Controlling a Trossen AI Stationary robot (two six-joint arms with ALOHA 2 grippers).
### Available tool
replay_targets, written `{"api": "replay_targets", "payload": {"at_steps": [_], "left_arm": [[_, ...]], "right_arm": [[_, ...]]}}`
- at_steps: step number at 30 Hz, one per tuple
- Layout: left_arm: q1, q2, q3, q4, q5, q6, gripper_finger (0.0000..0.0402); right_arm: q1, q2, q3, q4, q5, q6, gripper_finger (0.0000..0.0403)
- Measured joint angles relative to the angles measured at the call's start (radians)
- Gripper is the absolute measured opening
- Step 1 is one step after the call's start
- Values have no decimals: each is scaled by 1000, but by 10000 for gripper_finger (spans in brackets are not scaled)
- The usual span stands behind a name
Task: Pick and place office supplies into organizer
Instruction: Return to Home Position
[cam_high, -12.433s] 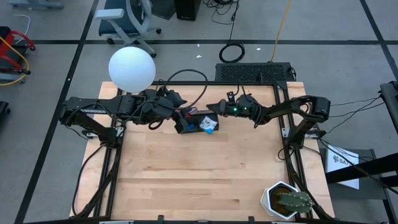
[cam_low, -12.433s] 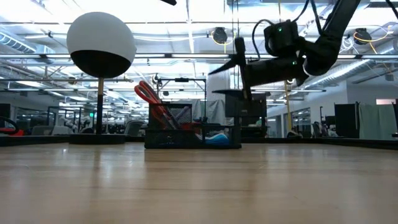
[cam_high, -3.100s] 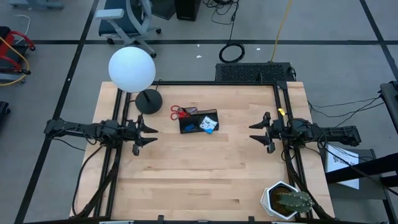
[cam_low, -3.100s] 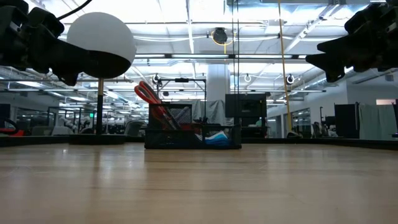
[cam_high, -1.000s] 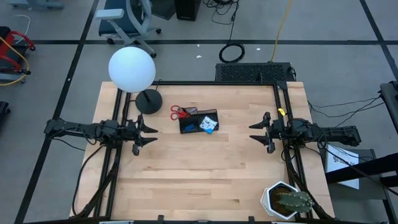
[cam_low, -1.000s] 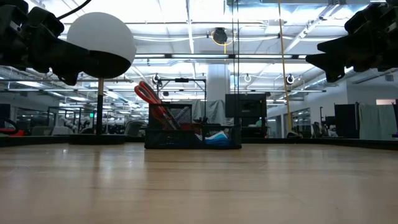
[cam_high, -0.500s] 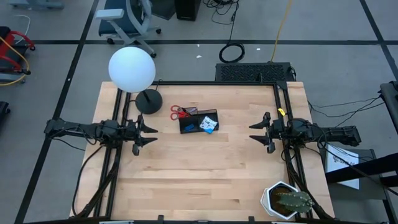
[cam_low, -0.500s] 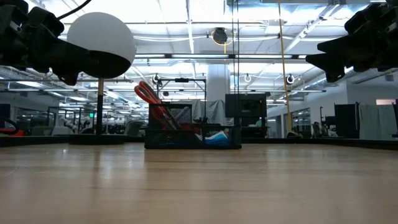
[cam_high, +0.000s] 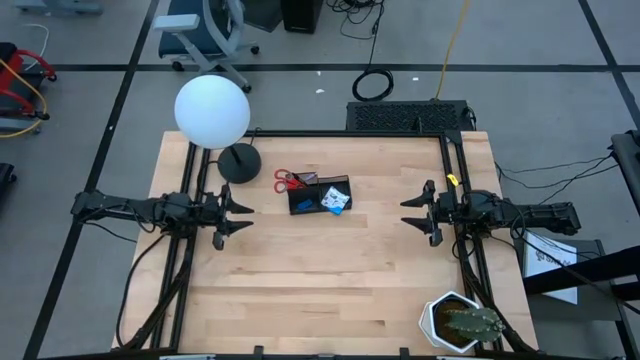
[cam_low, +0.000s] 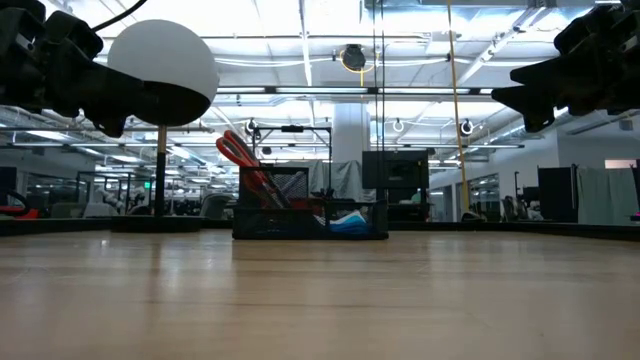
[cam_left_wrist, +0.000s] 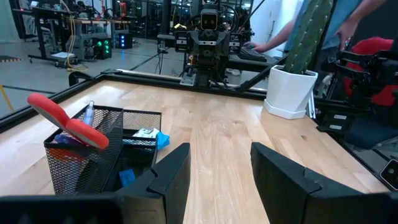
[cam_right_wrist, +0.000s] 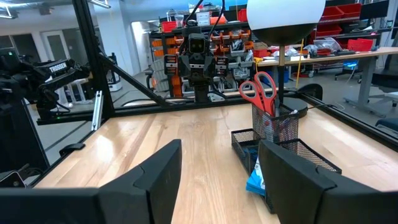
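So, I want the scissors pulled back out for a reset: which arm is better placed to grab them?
Left, probably. The red-handled scissors stand at the organizer's end nearer the left gripper, open and facing it; the right gripper waits farther off, also open.

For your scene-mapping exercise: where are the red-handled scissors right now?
In the high view, the scissors stand handles-up in the end of the black organizer nearest the round lamp base.

Organizer (cam_left_wrist: 81, 158) black wire mesh; scissors (cam_left_wrist: 69, 124) handles glossy red plastic; table (cam_high: 320, 280) pale smooth wood.
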Motion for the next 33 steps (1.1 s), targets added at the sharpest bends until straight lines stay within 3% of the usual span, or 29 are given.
{"api": "replay_targets", "payload": {"at_steps": [33], "left_arm": [[0, 0, 0, 0, -1, 0, 173]], "right_arm": [[0, 0, 0, 0, 0, 0, 202]]}}
